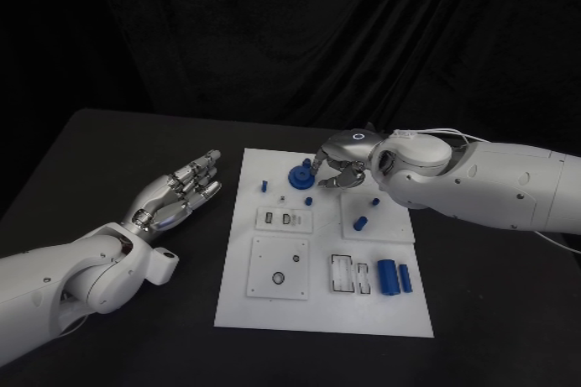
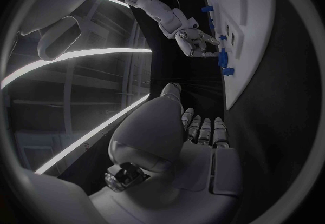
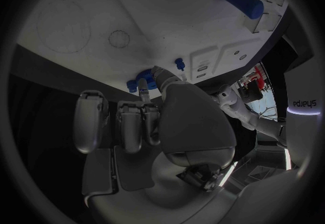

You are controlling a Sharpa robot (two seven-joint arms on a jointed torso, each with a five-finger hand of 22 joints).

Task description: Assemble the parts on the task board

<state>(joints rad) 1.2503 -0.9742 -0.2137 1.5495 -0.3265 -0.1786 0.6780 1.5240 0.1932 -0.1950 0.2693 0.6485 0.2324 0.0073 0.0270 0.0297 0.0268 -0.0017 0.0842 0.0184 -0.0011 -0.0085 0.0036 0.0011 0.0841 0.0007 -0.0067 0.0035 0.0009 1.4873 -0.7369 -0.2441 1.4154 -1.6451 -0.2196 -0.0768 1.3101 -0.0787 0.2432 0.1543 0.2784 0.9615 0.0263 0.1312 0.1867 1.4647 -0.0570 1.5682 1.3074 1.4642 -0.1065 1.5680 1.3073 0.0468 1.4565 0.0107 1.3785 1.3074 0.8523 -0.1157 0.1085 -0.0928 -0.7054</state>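
A big black table (image 1: 109, 152) with a flat, dull top carries everything. One thing lies right on it: a long white flat plate, the task board (image 1: 325, 320), set in the middle of the table. Dark table top shows all around the board, on both sides and at its near end. The board lies flat, with its long sides running away from the robot.

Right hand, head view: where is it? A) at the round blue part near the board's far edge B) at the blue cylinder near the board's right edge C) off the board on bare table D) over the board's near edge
A: the right hand has its fingers at the round blue part near the far edge of the board.
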